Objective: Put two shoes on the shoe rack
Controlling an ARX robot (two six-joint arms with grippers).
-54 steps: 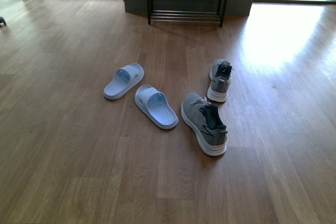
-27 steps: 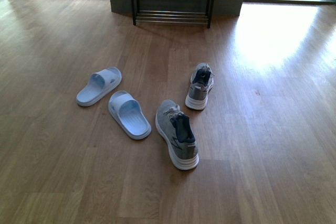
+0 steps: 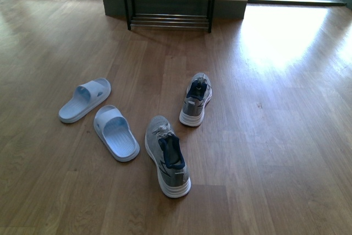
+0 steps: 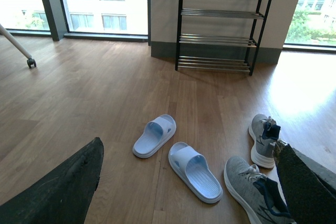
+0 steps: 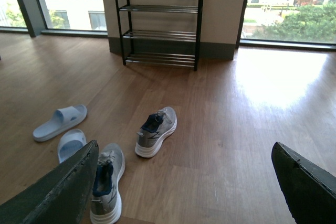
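Observation:
Two pale blue slide sandals (image 3: pixel 84 99) (image 3: pixel 116 133) lie on the wooden floor at the left. To their right lie two grey sneakers: the nearer one (image 3: pixel 168 157) and one further back (image 3: pixel 196 98). The black-framed shoe rack (image 3: pixel 169 1) stands against the far wall, with nothing on the shelves that show. No arm appears in the front view. My left gripper (image 4: pixel 189 148) hangs open well above the slides (image 4: pixel 195 171), holding nothing. My right gripper (image 5: pixel 185 149) is open too, high above bare floor beside the sneakers (image 5: pixel 156 131) (image 5: pixel 107 184).
Large windows flank the wall behind the rack (image 4: pixel 220 24). A bright sun patch (image 3: pixel 286 31) lies on the floor at the right. A wheeled leg (image 4: pixel 31 62) stands far left in the left wrist view.
In the front view the shoes and rack have slid leftward and the shoes sit lower and nearer; the shoes keep their arrangement on the floor.

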